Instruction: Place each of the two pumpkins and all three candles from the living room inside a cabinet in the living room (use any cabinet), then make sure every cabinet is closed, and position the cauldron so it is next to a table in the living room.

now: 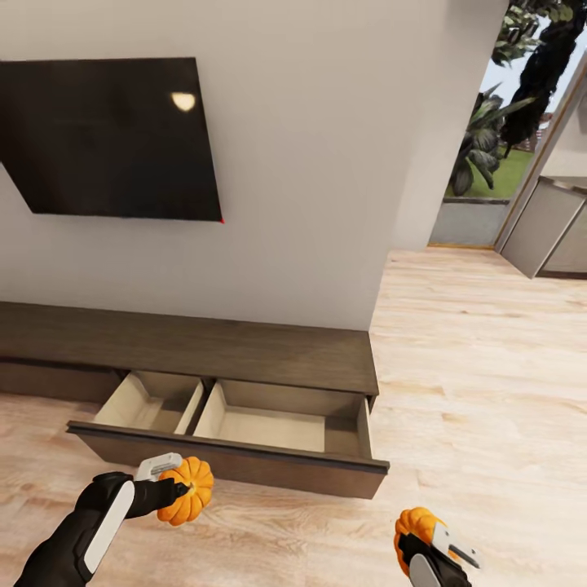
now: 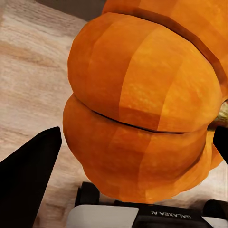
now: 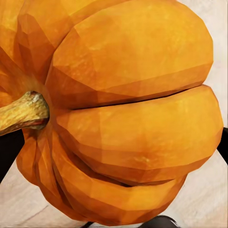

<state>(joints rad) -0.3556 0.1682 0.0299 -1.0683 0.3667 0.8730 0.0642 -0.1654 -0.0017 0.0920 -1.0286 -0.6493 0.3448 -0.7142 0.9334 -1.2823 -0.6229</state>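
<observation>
The long dark brown cabinet runs along the wall with one wide drawer pulled out, its pale inside bare. My left gripper is shut on an orange pumpkin, held just in front of the drawer's front panel. Up close in the left wrist view this pumpkin sits between the black fingers. My right gripper is shut on the second pumpkin, low over the floor to the drawer's right. The right wrist view shows that pumpkin with its stem sideways.
A black TV hangs on the white wall above the cabinet. Pale wood floor spreads to the right toward a doorway with plants outside. A grey unit stands at the far right.
</observation>
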